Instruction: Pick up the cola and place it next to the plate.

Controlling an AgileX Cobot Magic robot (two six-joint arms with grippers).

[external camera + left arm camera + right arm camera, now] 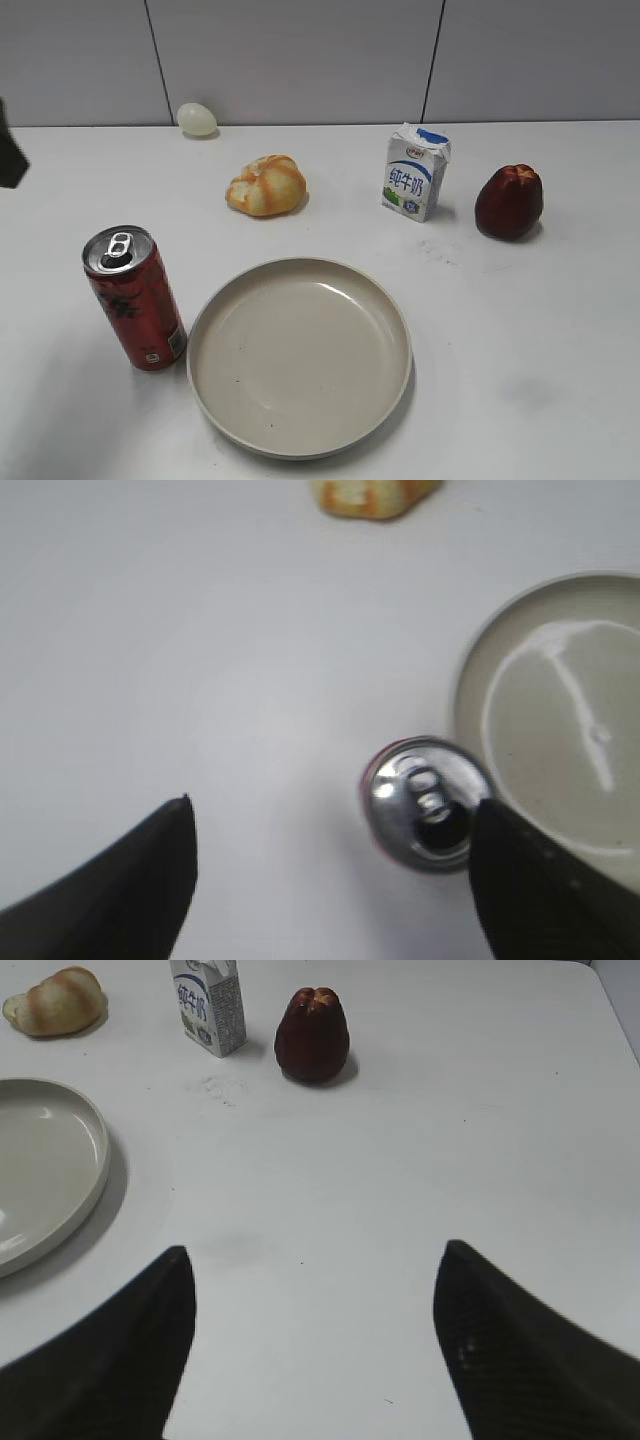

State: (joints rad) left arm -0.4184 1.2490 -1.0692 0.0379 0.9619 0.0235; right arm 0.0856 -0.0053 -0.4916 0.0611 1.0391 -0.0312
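The cola [135,300] is a tall red can with a silver pull-tab top. It stands upright on the white table, close beside the left rim of the plate [300,450]. The plate is large, round, beige and empty. In the left wrist view my left gripper [335,802] is open and empty above the cola [425,800]. The can's top lies just inside its right finger, next to the plate [560,730]. My right gripper [315,1248] is open and empty over bare table, right of the plate [40,1160].
A bread roll [266,185], a white-and-blue milk carton [415,172] and a dark red fruit [509,201] stand behind the plate. A pale egg [197,118] lies by the back wall. A dark arm part [10,150] shows at the left edge.
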